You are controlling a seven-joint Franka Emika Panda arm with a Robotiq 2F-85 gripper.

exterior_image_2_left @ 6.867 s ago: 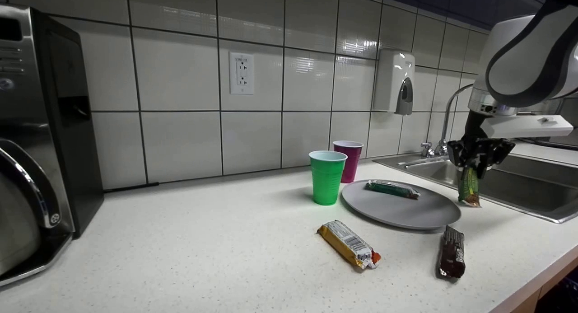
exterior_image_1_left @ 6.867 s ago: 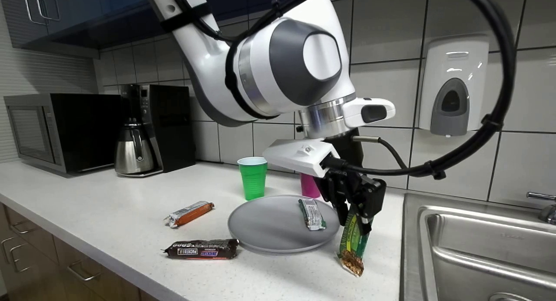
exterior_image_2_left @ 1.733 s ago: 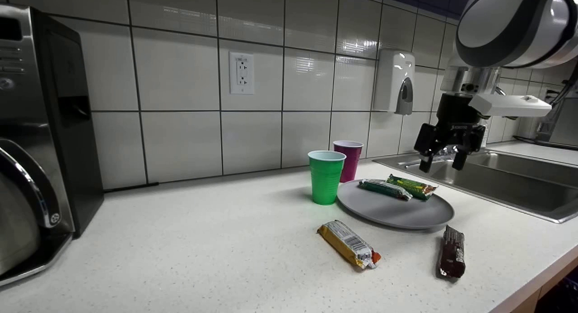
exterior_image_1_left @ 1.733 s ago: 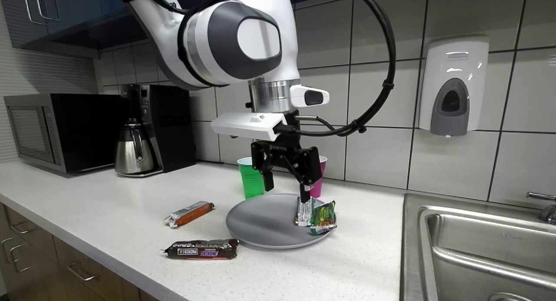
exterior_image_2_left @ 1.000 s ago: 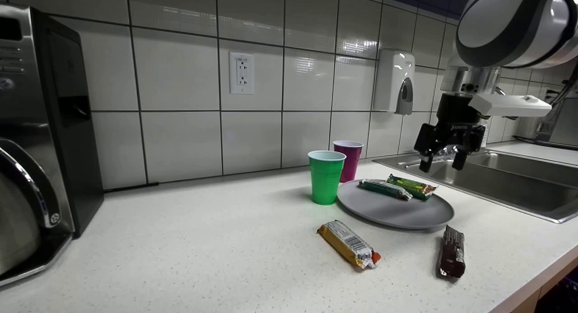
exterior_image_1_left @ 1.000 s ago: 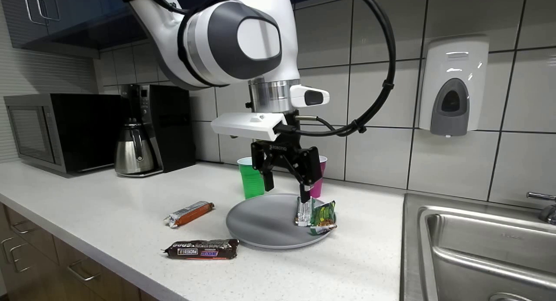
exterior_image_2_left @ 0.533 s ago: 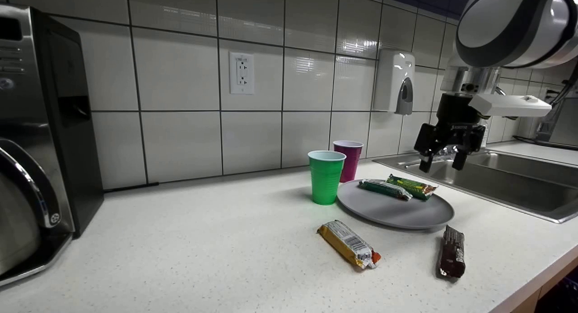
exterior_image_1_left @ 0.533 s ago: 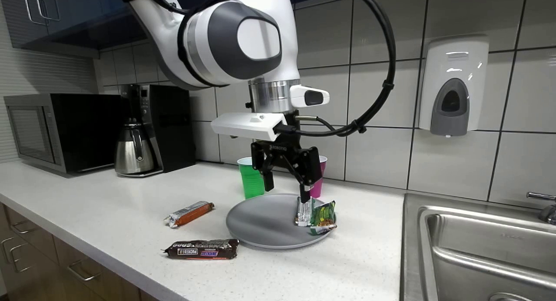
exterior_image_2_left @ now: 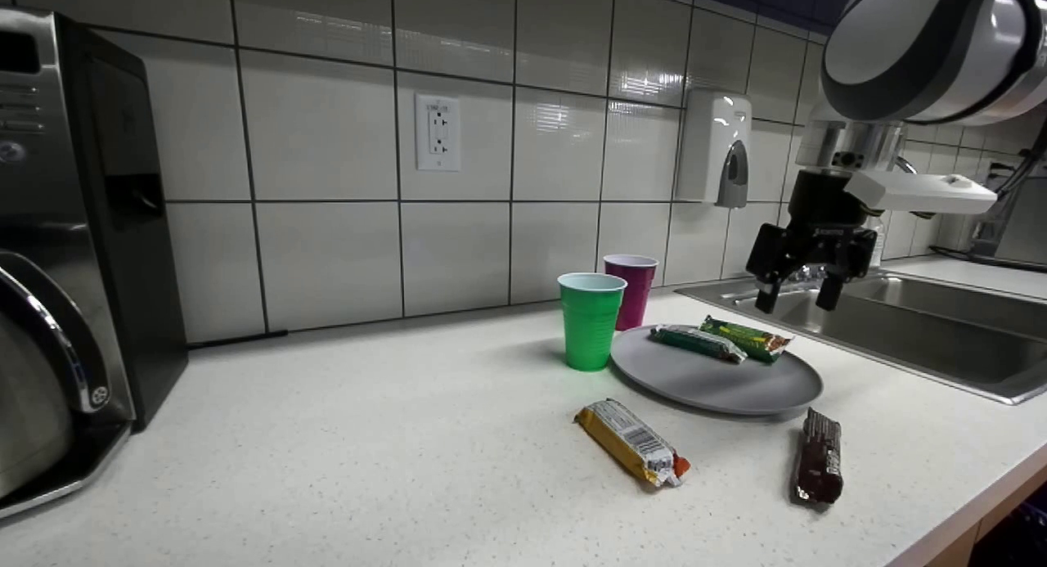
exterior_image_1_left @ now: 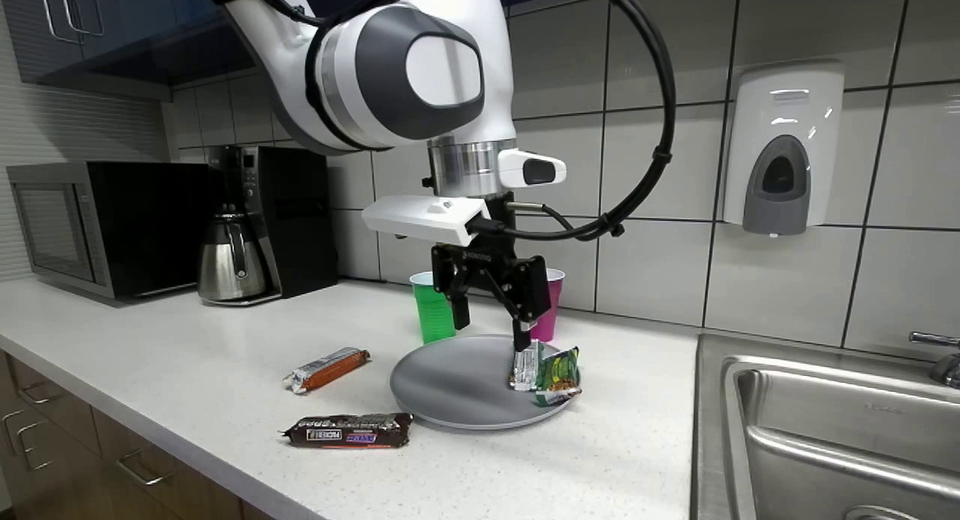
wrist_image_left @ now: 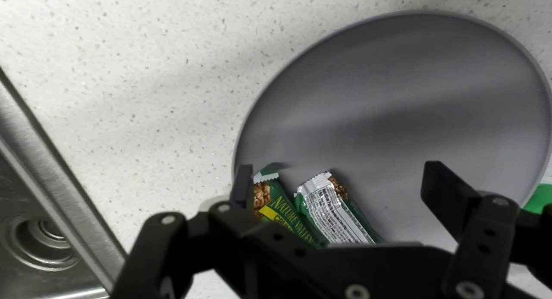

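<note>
A black, box-shaped microwave (exterior_image_1_left: 142,231) stood beside a black coffee maker (exterior_image_1_left: 296,220), which held a steel jug (exterior_image_1_left: 232,261). On the white tiled wall (exterior_image_2_left: 327,133) were fixed a white-and-grey plastic soap dispenser (exterior_image_1_left: 784,148) and a white rectangular outlet (exterior_image_2_left: 438,133). There was also a shiny steel sink (exterior_image_1_left: 712,430).

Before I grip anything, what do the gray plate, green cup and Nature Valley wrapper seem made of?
Gray plate: matte; diffuse sheen fits plastic or ceramic. Green cup: probably plastic, satin; ridged sides, pale interior. Nature Valley wrapper: likely plastic film, slightly shiny; silvery serrated edge.
</note>
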